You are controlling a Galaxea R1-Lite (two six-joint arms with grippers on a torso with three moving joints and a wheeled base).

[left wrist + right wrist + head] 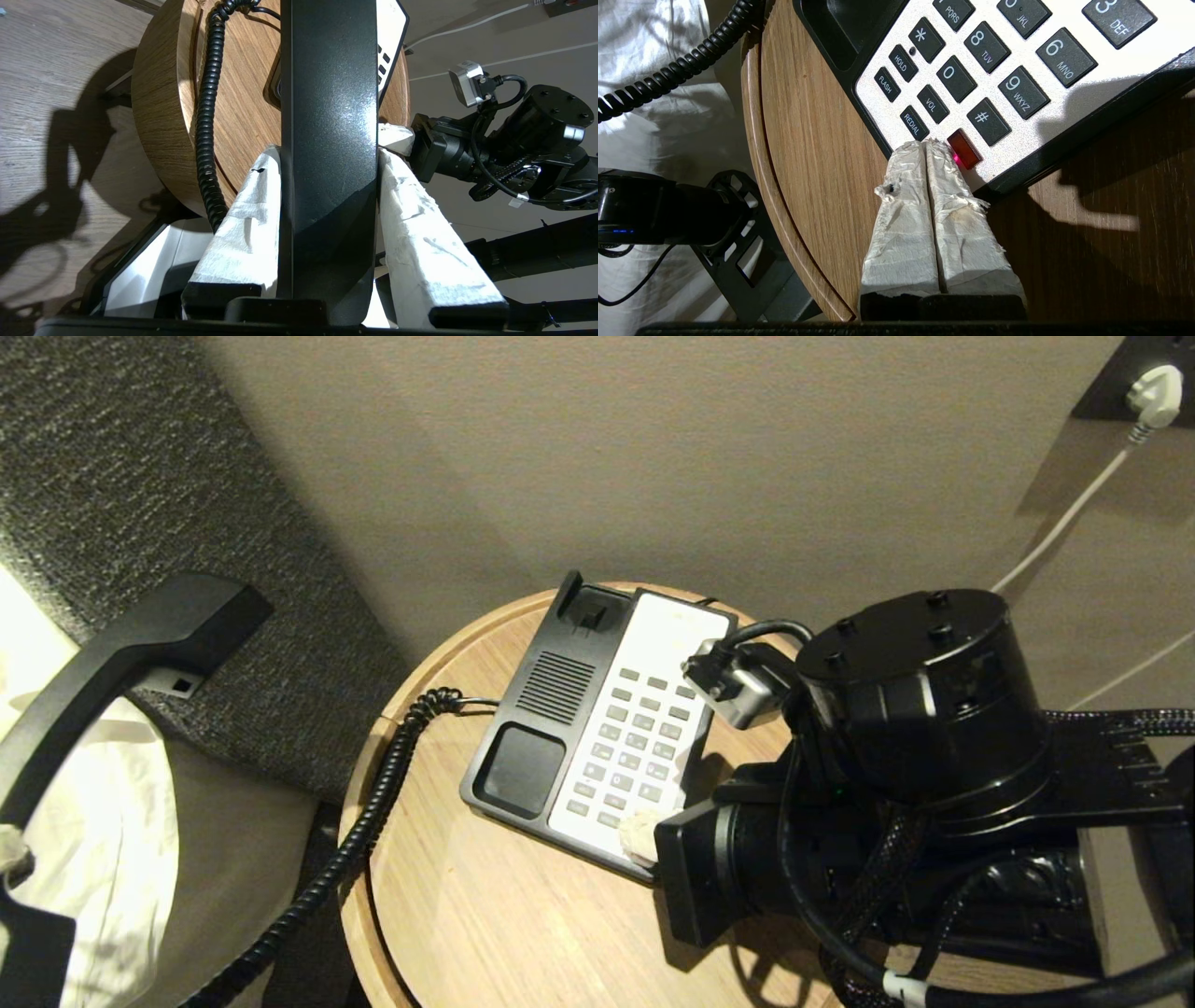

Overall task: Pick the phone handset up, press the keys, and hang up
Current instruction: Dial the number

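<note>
The black phone handset (121, 653) hangs in the air left of the round wooden table (448, 915), off its base. My left gripper (329, 154) is shut on the handset (327, 116), one white-wrapped finger on each side. The coiled cord (373, 803) runs from the phone base (523, 709) down over the table's edge. My right gripper (927, 144) is shut, its wrapped tips pressed together. They rest on the near corner of the white faceplate, between the REDIAL key (914, 122) and the lit red button (964, 148). The grey keys (635, 747) lie just beyond the right gripper (639, 831).
The base's handset cradle (523, 770) is empty. White bedding (93, 821) and a grey padded headboard (140, 457) lie left of the table. A white plug (1153, 392) sits in a wall socket at the far right, its cable trailing down the wall.
</note>
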